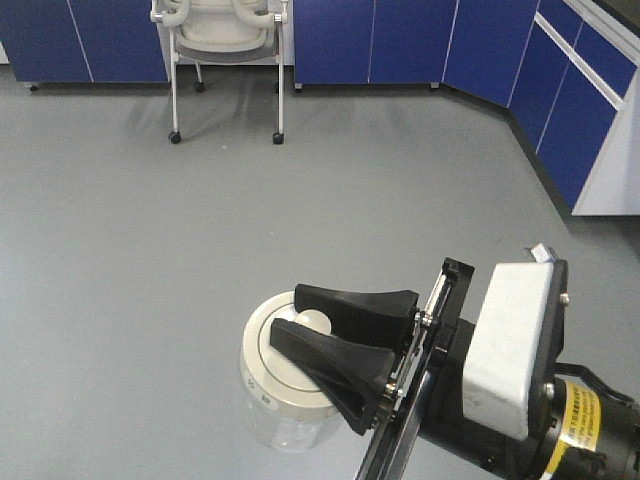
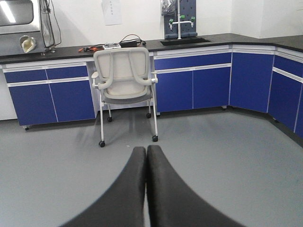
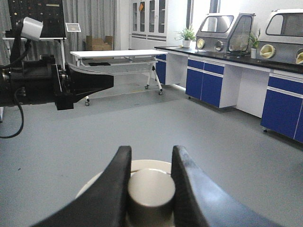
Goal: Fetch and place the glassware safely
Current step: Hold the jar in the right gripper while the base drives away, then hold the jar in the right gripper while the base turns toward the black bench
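Glassware front and centre: the small clear jar (image 1: 272, 415) hangs low in the front view, with grey floor (image 1: 200, 230) all around it and no support visible beneath. Its cream lid (image 1: 268, 365) faces up, and the right claw (image 1: 290, 312) is clamped on the central knob (image 3: 150, 191). From the right wrist view the two black fingers (image 3: 111, 189) sit on either side of that knob, pressed against it, so the whole jar seems to ride on the lid alone.

That's the tricky bit. If the lid only rests on the glass, a jolt could part them, so my call is slow, level travel, wrist steady, no swinging. Whether the lid locks on, I cannot tell.

Over to the left claw (image 2: 146, 149): pressed together, holding nothing, and in the right wrist view it points in from the left (image 3: 106, 81), well apart from the jar. Bringing it under the glass body as a safety rest would be a sensible option.

Further out, a wheeled chair (image 1: 225, 30) and blue cabinets (image 1: 400, 40) line the far wall. Set-down wants a gentle descent, glass base touching first, release only once it sits flat.
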Controlling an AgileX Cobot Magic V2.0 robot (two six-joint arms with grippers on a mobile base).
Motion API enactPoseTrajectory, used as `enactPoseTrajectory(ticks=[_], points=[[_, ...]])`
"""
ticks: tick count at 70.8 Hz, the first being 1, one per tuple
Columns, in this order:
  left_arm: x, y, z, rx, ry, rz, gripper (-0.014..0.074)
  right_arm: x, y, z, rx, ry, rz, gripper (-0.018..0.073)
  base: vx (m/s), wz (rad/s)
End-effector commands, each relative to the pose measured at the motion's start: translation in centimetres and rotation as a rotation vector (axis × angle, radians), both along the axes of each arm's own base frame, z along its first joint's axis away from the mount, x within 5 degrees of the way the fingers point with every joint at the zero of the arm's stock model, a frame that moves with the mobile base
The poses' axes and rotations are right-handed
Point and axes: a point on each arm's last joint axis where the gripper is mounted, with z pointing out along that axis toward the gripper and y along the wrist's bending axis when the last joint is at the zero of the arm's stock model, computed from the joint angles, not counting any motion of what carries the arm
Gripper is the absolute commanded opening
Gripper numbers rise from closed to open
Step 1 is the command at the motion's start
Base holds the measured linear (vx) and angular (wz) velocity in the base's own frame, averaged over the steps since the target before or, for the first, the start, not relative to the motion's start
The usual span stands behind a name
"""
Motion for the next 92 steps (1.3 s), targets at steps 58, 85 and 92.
enactPoseTrajectory(ticks=[58, 85, 92], points=[[-0.02, -0.13, 1.55, -0.014, -0.097, -0.012, -0.0007, -0.34, -0.12, 2.36, 0.134, -0.074, 0.028, -0.0003, 0.58, 0.02], [-0.02, -0.13, 1.55, -0.014, -0.097, -0.012, -0.0007, -0.34, -0.12, 2.35, 0.133, -0.074, 0.027, -0.0003, 0.55, 0.02], [-0.02, -0.13, 1.55, -0.014, -0.097, -0.012, -0.0007, -0.34, -0.12, 2.35, 0.133, -0.074, 0.027, -0.0003, 0.51, 0.05]])
